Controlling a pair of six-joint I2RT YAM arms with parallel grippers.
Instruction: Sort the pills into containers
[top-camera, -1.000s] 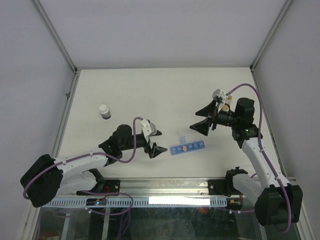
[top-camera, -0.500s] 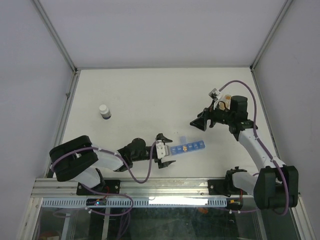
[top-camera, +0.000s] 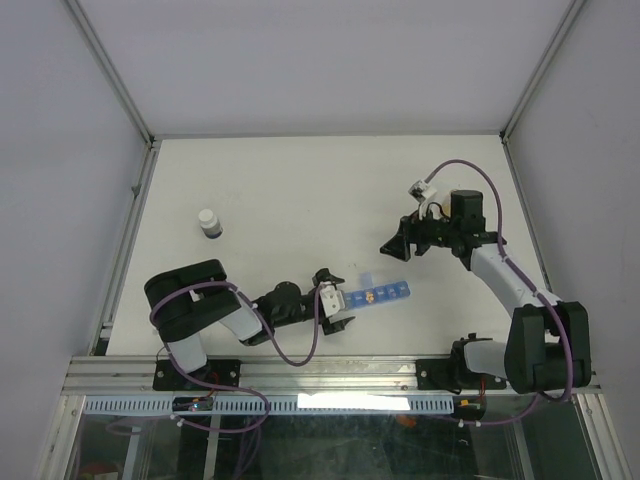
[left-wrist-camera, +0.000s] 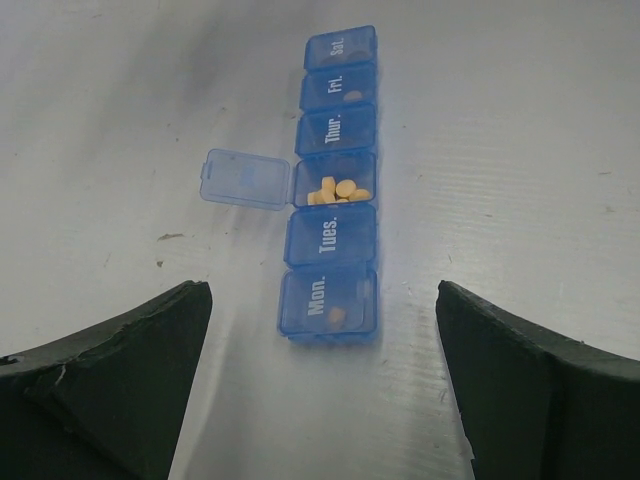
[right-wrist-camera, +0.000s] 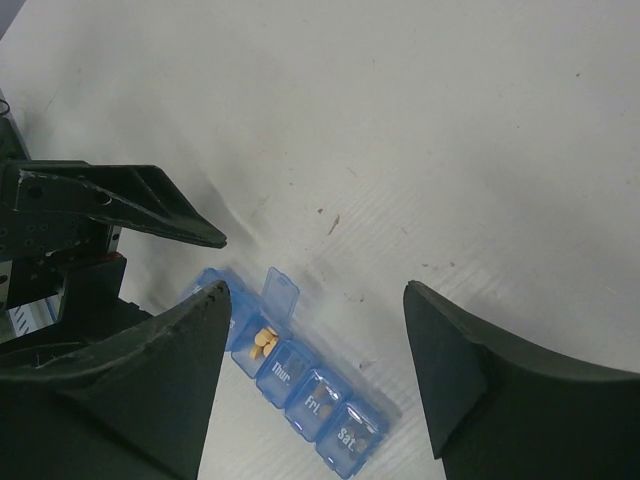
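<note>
Pills (left-wrist-camera: 338, 189) lie in the open third cell of the blue strip (left-wrist-camera: 330, 242), on the table (left-wrist-camera: 520, 150) just ahead of the left gripper (top-camera: 332, 298), whose fingers are spread wide. The strip's long axis runs straight away from that gripper, Monday end nearest. Farther off, the right gripper (top-camera: 396, 238) hangs partly open.

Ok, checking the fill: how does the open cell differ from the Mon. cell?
The open cell has its lid flipped out sideways; the Mon. cell is shut. The open cell holds several pills; the Mon. cell shows one pill through its lid. Both are blue cells of one strip.
</note>
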